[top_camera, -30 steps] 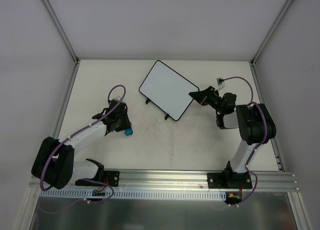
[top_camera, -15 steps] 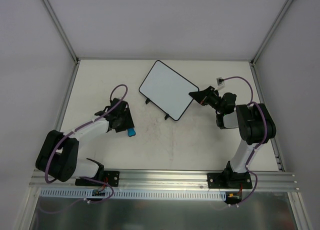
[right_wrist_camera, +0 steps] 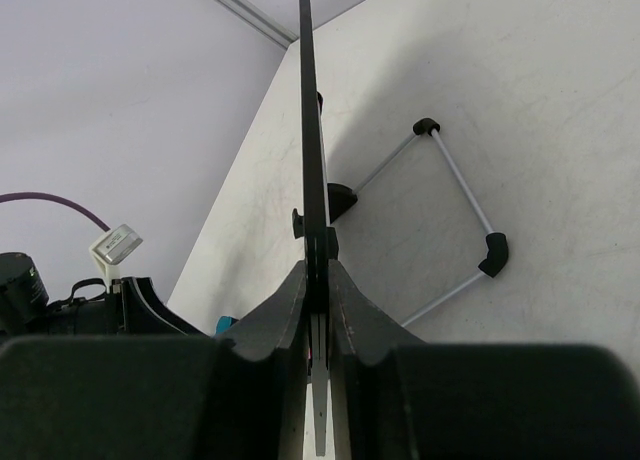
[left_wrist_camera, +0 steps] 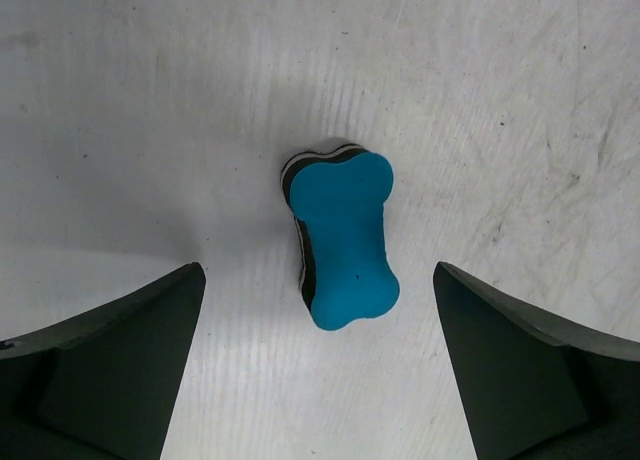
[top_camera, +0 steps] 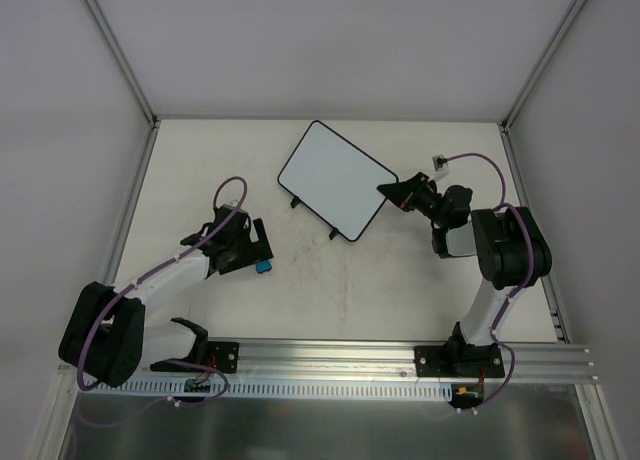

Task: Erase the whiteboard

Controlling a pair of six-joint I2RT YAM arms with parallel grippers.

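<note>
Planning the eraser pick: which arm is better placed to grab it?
Left. The left gripper is open and hangs directly over the eraser, with a finger on either side and nothing held. The right gripper is shut on the whiteboard edge, well away from the eraser.

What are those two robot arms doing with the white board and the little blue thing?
The right gripper is shut on one edge of the whiteboard, holding it in place. The left gripper is open and hangs right over the blue eraser, which lies on the table, not grabbed. From above, the board's face looks clean.
</note>
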